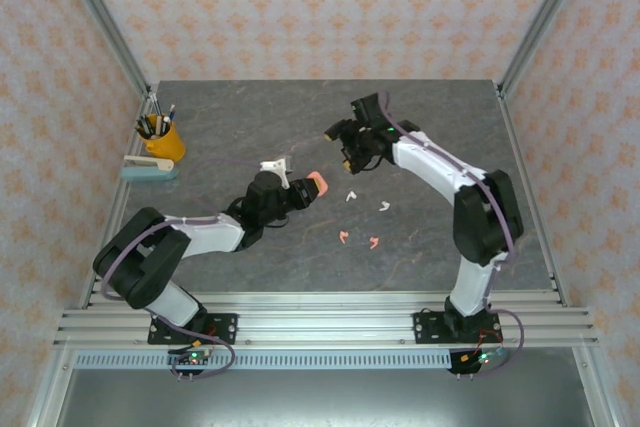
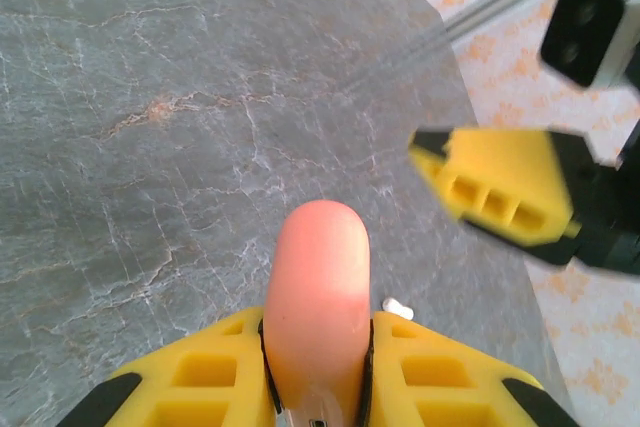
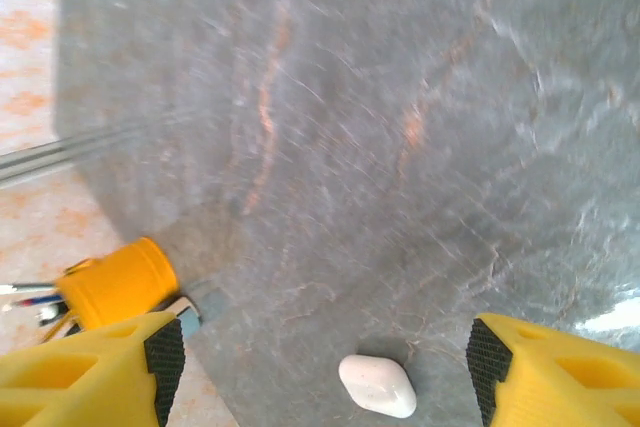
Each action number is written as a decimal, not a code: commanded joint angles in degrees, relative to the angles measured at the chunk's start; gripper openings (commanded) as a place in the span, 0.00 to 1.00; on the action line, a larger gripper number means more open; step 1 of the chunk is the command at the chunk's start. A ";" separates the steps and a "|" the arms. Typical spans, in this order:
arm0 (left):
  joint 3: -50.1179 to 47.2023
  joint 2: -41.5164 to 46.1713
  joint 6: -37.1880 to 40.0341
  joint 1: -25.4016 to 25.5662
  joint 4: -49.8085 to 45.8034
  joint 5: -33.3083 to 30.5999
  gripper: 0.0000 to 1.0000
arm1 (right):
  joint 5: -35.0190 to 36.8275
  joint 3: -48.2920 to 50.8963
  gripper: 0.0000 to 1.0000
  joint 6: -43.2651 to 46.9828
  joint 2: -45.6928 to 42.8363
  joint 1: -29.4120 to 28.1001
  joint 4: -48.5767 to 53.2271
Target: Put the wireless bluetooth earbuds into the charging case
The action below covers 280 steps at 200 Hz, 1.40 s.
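Note:
My left gripper (image 1: 303,192) is shut on a coral-pink charging case (image 1: 317,184), gripped edge-on at mid-table. In the left wrist view the pink case (image 2: 318,297) stands up between my yellow fingers (image 2: 440,367), with one white earbud (image 2: 397,308) on the table just beyond. My right gripper (image 1: 342,147) hovers open behind it. Below its spread jaws lies a closed white case (image 3: 377,385). The white case (image 1: 275,164) sits left of the right gripper. Two white earbuds (image 1: 351,196) (image 1: 385,206) and two coral-pink earbuds (image 1: 343,236) (image 1: 374,242) lie loose near the table's middle.
A yellow pen cup (image 1: 163,139) and a stapler (image 1: 150,169) stand at the table's left edge. The pen cup (image 3: 118,282) is also in the right wrist view. Patterned walls and metal posts enclose the grey marbled table (image 1: 450,117). One finger of the right gripper (image 2: 500,197) hangs close ahead of my left wrist.

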<state>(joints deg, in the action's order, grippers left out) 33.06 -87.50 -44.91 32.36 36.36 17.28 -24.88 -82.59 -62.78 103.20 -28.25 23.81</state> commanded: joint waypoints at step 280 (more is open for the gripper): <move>14.27 14.90 18.94 -12.85 -33.33 31.24 0.00 | -20.20 25.58 0.58 35.57 -8.75 -2.37 -26.99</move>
<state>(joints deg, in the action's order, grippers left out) 44.23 -75.16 -26.89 19.70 1.72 46.02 -47.42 -59.42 -26.98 92.51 -32.58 -1.34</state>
